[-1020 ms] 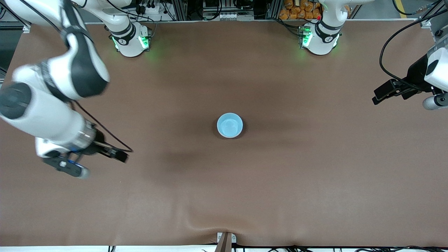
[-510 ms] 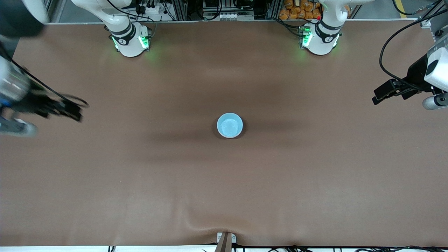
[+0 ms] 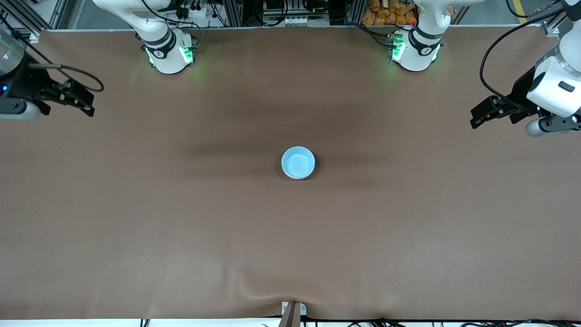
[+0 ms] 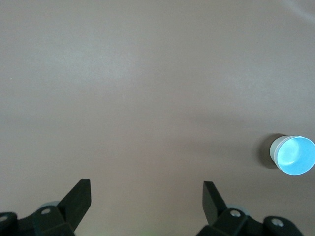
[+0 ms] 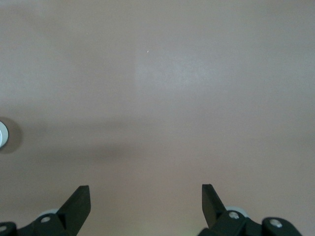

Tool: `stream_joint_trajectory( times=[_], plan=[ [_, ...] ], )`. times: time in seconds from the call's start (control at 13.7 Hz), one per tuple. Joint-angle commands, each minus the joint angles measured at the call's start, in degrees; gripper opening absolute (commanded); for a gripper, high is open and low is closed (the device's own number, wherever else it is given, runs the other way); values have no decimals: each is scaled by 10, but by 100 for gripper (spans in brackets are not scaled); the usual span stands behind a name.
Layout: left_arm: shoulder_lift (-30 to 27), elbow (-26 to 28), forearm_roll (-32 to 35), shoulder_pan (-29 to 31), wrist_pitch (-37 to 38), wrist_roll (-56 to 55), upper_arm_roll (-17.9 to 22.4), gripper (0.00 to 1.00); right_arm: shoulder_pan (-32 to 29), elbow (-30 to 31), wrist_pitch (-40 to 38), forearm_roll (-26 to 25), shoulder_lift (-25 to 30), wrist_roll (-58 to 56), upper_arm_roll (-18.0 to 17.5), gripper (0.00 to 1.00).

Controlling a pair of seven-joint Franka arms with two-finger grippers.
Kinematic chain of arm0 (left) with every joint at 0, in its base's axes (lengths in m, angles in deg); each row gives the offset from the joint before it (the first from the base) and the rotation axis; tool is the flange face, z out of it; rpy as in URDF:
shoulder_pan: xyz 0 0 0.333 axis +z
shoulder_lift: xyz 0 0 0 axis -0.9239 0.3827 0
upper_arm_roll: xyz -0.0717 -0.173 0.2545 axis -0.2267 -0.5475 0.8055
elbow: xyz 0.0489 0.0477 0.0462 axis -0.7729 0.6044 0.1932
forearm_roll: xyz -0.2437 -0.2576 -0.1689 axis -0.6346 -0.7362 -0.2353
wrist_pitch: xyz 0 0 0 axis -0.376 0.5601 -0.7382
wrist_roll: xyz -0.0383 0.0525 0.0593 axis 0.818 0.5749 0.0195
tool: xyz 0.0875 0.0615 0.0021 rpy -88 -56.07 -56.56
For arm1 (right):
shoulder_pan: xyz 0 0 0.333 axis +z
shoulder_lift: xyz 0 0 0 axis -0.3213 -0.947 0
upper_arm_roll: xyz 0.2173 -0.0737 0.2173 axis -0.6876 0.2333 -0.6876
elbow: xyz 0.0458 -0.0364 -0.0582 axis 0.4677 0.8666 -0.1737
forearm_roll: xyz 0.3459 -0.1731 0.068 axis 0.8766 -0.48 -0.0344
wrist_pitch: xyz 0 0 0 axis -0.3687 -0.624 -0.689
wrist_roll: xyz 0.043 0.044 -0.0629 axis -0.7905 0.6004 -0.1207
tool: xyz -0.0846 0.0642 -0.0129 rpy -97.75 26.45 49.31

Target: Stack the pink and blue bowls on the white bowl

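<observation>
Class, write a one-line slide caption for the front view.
Blue bowl alone mid-table; left tool and right tool open, empty, over the table's two ends.

No legible text, label or number anywhere

The left gripper [image 3: 476,119] hangs in the air over its own end of the table, fingers spread wide and empty. The right gripper [image 3: 84,103] mirrors it, equally wide.
</observation>
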Motion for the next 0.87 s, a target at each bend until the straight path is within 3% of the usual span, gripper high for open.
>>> stream_joint_trajectory(
  times=[0.0, 0.8],
  plan=[
    [-28, 6, 11, 4, 14, 32, 1, 100, -6, 29, 12, 6, 19, -14, 2, 100],
    [-31, -8, -2, 9, 29, 32, 6, 100, -13, -34, 15, 10, -16, -17, 5, 100]
  ],
)
